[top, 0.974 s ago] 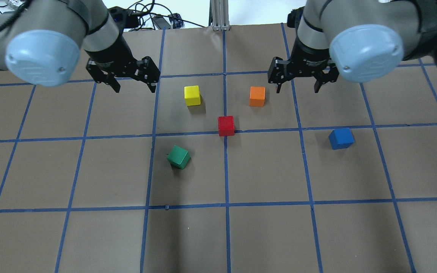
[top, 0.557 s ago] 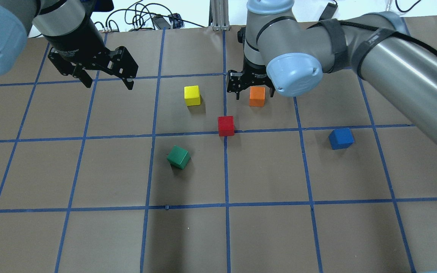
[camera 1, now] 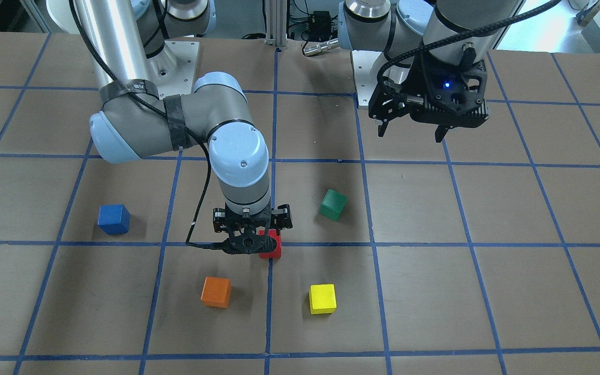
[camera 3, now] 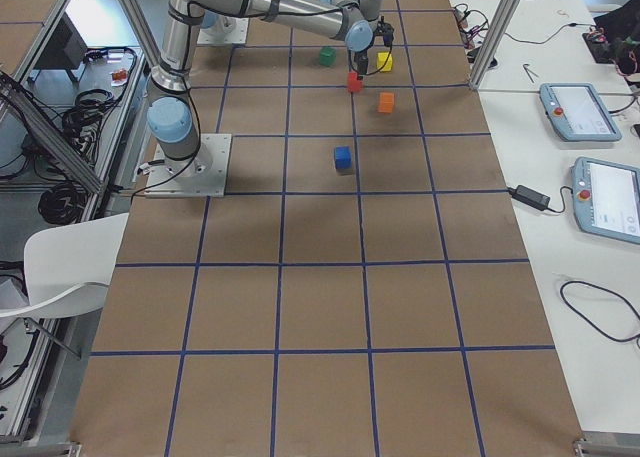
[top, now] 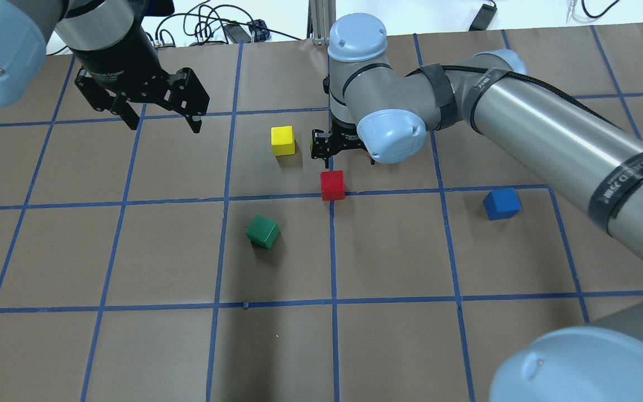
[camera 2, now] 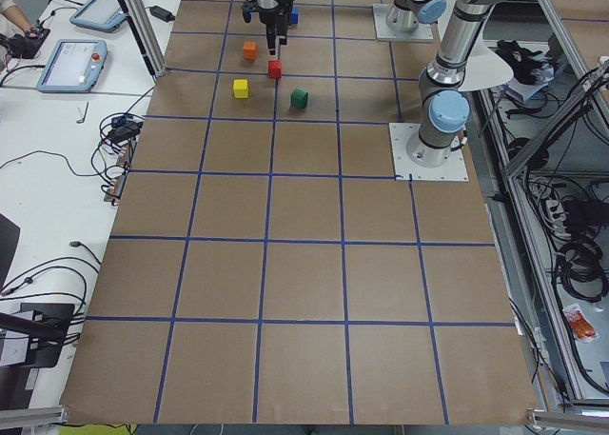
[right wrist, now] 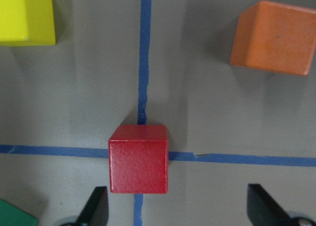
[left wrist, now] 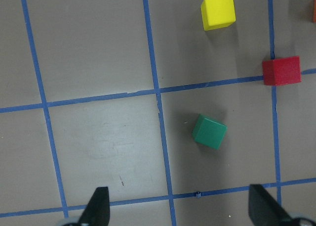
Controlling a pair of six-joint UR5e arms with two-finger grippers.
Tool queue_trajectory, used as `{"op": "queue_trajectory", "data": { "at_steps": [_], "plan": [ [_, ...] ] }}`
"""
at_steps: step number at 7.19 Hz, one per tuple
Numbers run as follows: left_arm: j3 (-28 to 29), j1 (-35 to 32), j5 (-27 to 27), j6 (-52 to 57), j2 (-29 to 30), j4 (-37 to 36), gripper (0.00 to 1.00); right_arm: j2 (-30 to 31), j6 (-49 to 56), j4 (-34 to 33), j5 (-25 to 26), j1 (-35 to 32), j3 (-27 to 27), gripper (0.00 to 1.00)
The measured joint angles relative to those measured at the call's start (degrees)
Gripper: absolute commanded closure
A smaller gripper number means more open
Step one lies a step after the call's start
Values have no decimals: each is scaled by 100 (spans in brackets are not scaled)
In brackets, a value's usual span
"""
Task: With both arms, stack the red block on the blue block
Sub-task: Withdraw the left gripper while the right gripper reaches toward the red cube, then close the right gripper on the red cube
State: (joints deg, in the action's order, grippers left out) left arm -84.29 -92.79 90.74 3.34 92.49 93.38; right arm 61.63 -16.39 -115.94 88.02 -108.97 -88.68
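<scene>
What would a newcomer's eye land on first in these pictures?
The right gripper hangs open over the red block, which sits on a crossing of blue tape lines. The blue block lies apart on the robot's right, and the left gripper hangs open, far from both.

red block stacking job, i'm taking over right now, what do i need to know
Left gripper: jaws open, empty, held high over the left part of the table.
Right gripper: jaws open, empty, close over the red block, off-centre to it.
Blue block: on the table to the robot's right, apart.
Done: nothing grasped yet. Left: grip red, lift, set it on blue.
</scene>
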Motion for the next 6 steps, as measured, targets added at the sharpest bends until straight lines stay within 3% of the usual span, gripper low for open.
{"op": "queue_trajectory", "data": {
  "at_steps": [6],
  "plan": [
    [27, -3, 24, 18, -38, 53, 0, -453, -118, -410, -265, -140, -5, 0]
  ]
}}
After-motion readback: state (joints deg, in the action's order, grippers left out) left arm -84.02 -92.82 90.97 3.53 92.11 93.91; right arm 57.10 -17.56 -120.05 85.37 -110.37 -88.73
